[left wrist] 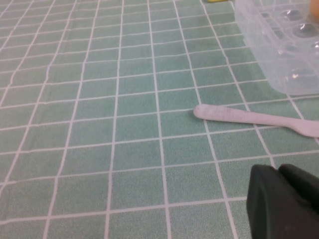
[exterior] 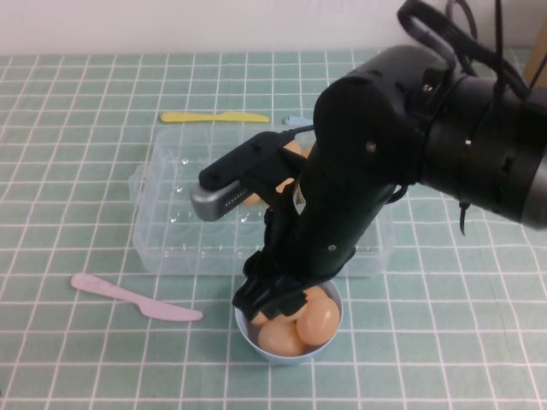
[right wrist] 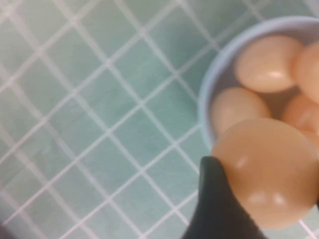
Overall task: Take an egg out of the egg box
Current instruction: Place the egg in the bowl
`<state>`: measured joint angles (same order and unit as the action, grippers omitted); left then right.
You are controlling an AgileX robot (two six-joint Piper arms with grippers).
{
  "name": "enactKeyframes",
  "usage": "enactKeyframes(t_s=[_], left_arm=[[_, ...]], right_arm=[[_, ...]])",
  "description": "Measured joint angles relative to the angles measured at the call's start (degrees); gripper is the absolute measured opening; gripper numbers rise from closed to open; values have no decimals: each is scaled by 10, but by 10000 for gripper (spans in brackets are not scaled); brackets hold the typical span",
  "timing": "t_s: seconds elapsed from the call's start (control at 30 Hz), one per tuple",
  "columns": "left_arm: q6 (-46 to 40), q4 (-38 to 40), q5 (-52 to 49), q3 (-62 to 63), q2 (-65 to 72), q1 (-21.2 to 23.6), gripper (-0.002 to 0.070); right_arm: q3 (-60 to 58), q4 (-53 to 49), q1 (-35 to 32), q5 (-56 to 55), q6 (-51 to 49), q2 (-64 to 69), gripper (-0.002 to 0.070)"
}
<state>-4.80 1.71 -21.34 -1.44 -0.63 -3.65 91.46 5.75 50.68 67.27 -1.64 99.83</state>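
Right pincer (exterior: 272, 309) is gripping the egg (right wrist: 271, 172) over the bowl (exterior: 248, 333), at six o'clock of the egg box (exterior: 171, 248); it should be lowering before releasing, avoiding cracks. Left pincer (left wrist: 284, 204) is idling near the worktop; state: shut, empty.

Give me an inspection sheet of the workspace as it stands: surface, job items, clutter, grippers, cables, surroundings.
Surface: green checked tablecloth, flat.
Job's things: clear egg box, near cells empty, a few eggs at its far side behind the arm; egg held over the light-blue bowl, which already holds several eggs.
Clutter: pink plastic knife on the robot's left of the bowl; yellow plastic knife beyond the box.
Grippers: right gripper down at the bowl, shut on the egg; left gripper low over bare cloth near the pink knife, away from the work.
Cables: black cables on the right arm.
Surroundings: pale wall behind the table.
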Motion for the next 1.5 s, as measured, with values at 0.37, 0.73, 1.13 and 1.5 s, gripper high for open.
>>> enactKeyframes(t_s=[0.37, 0.73, 1.13, 1.5], left_arm=[[0, 0, 0, 0, 0, 0, -4], [0, 0, 0, 0, 0, 0, -4], [0, 0, 0, 0, 0, 0, -4], [0, 0, 0, 0, 0, 0, -4]], right_arm=[[-3, -47, 18, 0, -98, 44, 350], [-3, -52, 26, -33, -103, 64, 348], [-3, -79, 26, -45, -104, 85, 344], [-3, -97, 26, -48, -105, 85, 343]])
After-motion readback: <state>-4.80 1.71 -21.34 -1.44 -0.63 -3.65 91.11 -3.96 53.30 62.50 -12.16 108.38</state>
